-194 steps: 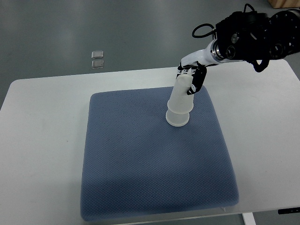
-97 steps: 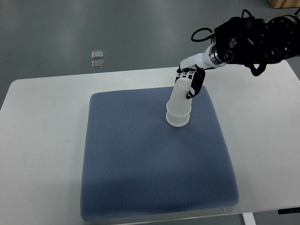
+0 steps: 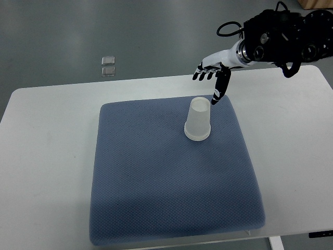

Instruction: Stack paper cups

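Observation:
A stack of translucent white paper cups (image 3: 198, 119) stands upside down on the blue mat (image 3: 166, 177), near its back right part. My right hand (image 3: 210, 79) hovers just behind and above the stack's top, apart from it. Its fingers are spread and hold nothing. The thumb points down toward the mat beside the cup. The black forearm (image 3: 281, 36) reaches in from the top right corner. The left arm does not show.
The mat lies on a white table (image 3: 47, 156). Two small clear squares (image 3: 108, 65) lie on the grey floor beyond the table's back edge.
My right hand has let go of the cup stack and risen up and to the right. The top cup has settled down, so the stack is shorter and upright.

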